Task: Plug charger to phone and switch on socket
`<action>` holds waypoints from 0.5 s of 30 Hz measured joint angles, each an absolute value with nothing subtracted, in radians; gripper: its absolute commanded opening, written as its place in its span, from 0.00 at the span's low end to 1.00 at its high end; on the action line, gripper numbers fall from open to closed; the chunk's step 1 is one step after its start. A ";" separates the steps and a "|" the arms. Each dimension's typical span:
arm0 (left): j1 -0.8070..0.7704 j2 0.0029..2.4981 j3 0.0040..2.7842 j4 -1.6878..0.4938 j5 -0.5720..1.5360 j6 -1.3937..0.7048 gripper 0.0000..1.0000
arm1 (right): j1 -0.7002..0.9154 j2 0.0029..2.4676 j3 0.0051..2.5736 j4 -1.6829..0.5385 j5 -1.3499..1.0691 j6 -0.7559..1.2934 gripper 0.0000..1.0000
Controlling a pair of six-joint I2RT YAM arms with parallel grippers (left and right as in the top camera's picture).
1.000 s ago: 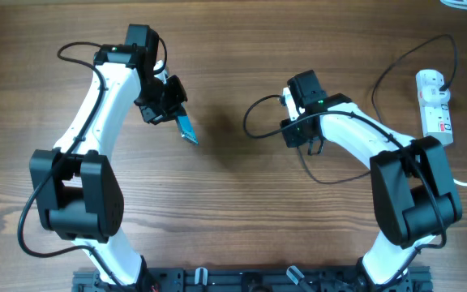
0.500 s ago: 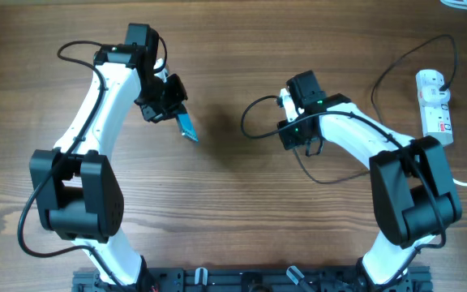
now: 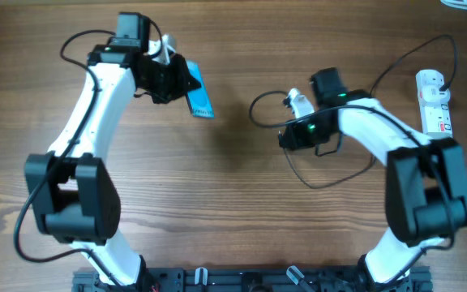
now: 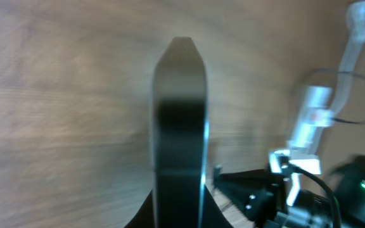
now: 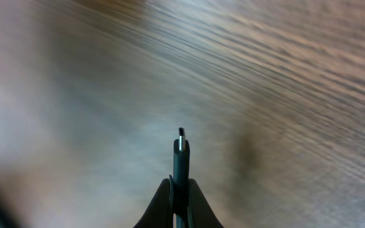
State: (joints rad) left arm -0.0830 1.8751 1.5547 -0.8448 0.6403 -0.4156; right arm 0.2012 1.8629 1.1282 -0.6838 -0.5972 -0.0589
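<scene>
The phone [image 3: 200, 99], cyan screen up, is held off the worktop at one long side by the left pincer [image 3: 175, 81] and slants toward the middle. From the left wrist it shows edge-on as a dark slab [image 4: 181, 126]. The charger [image 3: 404, 58] is a thin black cable. Its silver-tipped connector [image 5: 181, 149] stands upright, clamped in the right pincer [image 5: 180, 185]. The white socket [image 3: 436, 109] lies at the far right edge.
</scene>
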 measured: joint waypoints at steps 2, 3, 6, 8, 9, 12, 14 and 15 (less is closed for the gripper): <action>-0.054 1.845 1.555 -0.815 0.726 -0.412 0.04 | 0.155 1.829 1.129 -0.704 -0.698 -0.078 0.04; -0.041 1.827 1.555 -0.805 0.768 -0.411 0.04 | 0.134 1.819 1.129 -0.727 -0.757 -0.102 0.04; -0.017 1.791 1.555 -0.767 0.891 -0.401 0.04 | 0.109 1.813 1.130 -0.820 -0.991 -0.224 0.04; -0.015 1.785 1.555 -0.719 0.989 -0.396 0.04 | 0.112 1.813 1.130 -0.842 -1.138 -0.284 0.04; -0.015 1.785 1.555 -0.688 1.033 -0.395 0.04 | 0.117 1.813 1.130 -0.841 -1.213 -0.309 0.04; -0.016 1.786 1.555 -0.575 1.165 -0.396 0.04 | 0.131 1.813 1.130 -0.817 -1.407 -0.349 0.04; -0.018 1.785 1.556 -0.486 1.285 -0.407 0.04 | 0.144 1.813 1.130 -0.787 -1.472 -0.346 0.04; -0.018 1.785 1.556 -0.474 1.302 -0.410 0.04 | 0.151 1.813 1.130 -0.775 -1.497 -0.344 0.04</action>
